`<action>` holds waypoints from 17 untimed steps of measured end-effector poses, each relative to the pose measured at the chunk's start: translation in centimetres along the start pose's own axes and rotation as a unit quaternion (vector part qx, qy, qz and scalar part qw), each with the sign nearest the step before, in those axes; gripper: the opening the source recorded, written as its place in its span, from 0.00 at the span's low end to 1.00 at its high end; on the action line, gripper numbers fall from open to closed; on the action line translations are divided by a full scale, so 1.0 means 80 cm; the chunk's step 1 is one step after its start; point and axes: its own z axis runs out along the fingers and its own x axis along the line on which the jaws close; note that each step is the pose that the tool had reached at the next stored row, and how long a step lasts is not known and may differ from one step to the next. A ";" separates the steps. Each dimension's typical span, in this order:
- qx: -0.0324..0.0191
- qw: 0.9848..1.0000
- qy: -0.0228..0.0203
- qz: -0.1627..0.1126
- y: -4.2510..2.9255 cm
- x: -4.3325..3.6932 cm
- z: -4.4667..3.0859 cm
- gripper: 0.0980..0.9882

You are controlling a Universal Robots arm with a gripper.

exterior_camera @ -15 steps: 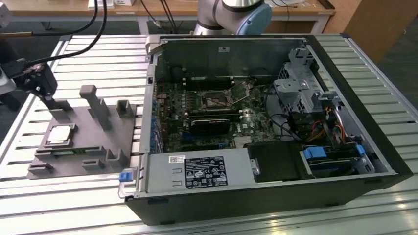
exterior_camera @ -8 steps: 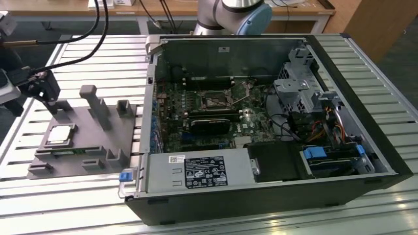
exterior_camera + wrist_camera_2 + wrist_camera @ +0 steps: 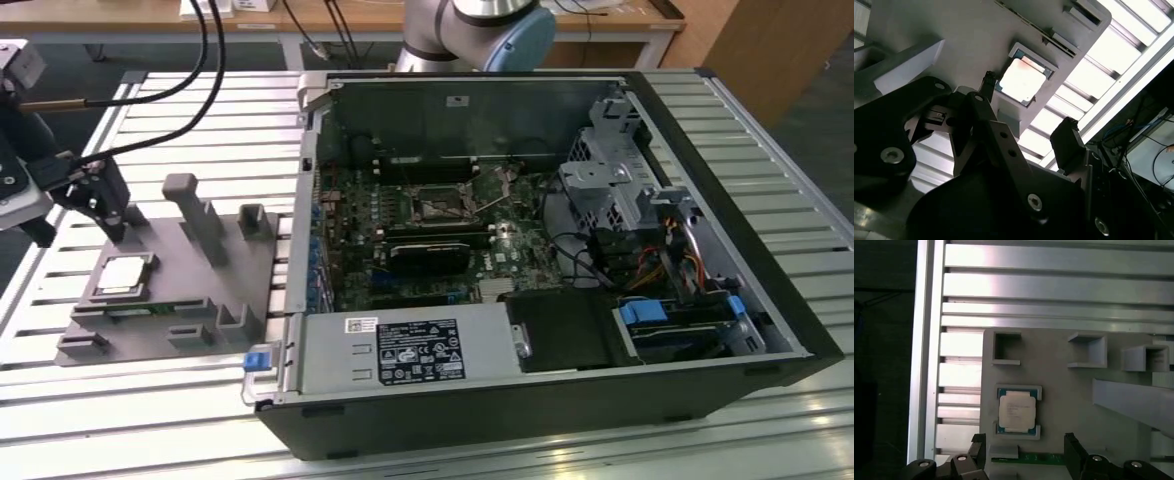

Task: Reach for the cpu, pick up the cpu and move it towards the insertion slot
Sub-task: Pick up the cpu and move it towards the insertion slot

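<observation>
Where the exterior view's left edge cuts off the arm, the gripper (image 3: 110, 222) hangs over the grey tray (image 3: 187, 300), close above the cpu (image 3: 120, 275). The cpu lies flat in its nest on the tray. How far the fingers are parted is hard to judge here. The slot (image 3: 438, 205) sits well apart on the green board (image 3: 358, 255) inside the open case (image 3: 534, 420).

In the second wrist view the fingers (image 3: 1069, 142) stand spread with nothing between them. The cpu (image 3: 1021, 80) lies beyond them, its top washed out by glare.

In the first wrist view the fingers (image 3: 1071, 445) are partly cut off by the picture's edge. The cpu (image 3: 1016, 410) rests in its nest, touching neither.
</observation>
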 end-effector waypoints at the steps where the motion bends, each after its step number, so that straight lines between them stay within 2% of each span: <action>1: 0.000 1.000 0.000 0.000 -0.0001 0.000 0.0023 0.70; 5: -0.005 1.000 0.000 0.000 -0.0005 0.000 0.0108 0.70; 17: -0.005 1.000 0.000 0.000 -0.0031 0.000 0.0378 0.70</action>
